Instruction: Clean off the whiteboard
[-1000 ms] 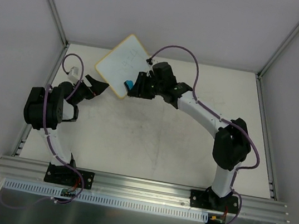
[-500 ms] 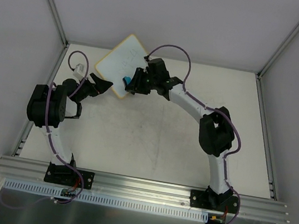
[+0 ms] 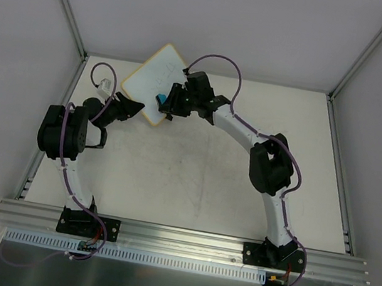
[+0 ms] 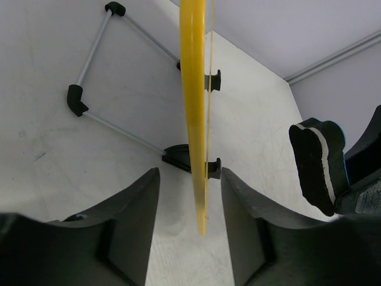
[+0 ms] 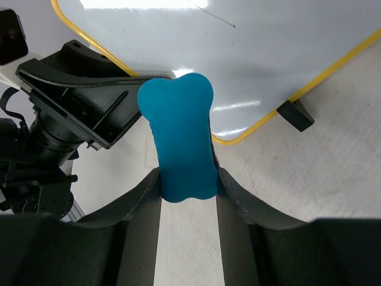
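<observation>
The whiteboard, white with a yellow frame, stands tilted at the back left of the table. Faint pen marks show on it. In the left wrist view its yellow edge runs between my left gripper's jaws, with a gap on each side, so that gripper is open. My left gripper sits at the board's lower left edge. My right gripper is shut on a blue eraser, whose tip overlaps the board's lower edge. From above, the eraser is at the board's near corner.
A thin metal stand with black corner pieces props the board from behind, and two black clips sit on its edge. The enclosure's grey walls and posts close the table in. An aluminium rail runs along the near edge.
My left gripper has moved up onto the board's edge and its jaws have narrowed around it. My right arm has come down, keeping the eraser at the board's lower part.
</observation>
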Available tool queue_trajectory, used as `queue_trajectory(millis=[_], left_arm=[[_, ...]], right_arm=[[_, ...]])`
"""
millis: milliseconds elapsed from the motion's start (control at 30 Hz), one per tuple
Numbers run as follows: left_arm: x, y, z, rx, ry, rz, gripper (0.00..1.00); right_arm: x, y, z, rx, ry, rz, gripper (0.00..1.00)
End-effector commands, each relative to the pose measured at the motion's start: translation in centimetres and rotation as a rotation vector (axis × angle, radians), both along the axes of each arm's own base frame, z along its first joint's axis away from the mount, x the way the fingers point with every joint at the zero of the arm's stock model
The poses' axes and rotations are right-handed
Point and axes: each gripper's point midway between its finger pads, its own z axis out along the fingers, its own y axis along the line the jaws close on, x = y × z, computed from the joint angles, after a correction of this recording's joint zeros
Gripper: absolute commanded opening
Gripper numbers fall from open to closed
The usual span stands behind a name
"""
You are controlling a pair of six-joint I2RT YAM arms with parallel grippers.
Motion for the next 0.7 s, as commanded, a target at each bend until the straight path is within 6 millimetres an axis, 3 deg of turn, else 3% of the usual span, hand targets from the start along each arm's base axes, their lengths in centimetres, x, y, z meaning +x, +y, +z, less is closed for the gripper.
queue_trajectory(millis=[0,200,500,667], left_arm=[[1.1,-0.7,8.2,0.070,-0.428,-0.043,0.42],[1.4,-1.0,8.3,0.058,-0.429,-0.061,0.29],[1.1,-1.6,8.6,0.065,-0.440,-0.075,0.24],[1.1,-1.7,8.6,0.050,-0.430,-0.084,0.00]], right_arm=[[1.7,0.7,2.2,0.039,-0.071,-0.002,0.00],[2.5,1.1,1.7,0.042,-0.069,-0.008,0.00],[3.8,1.4,0.0,0.038,-0.062,-0.026,0.00],[4.2,1.6,-0.4,0.038,-0.069,-0.034,0.00]])
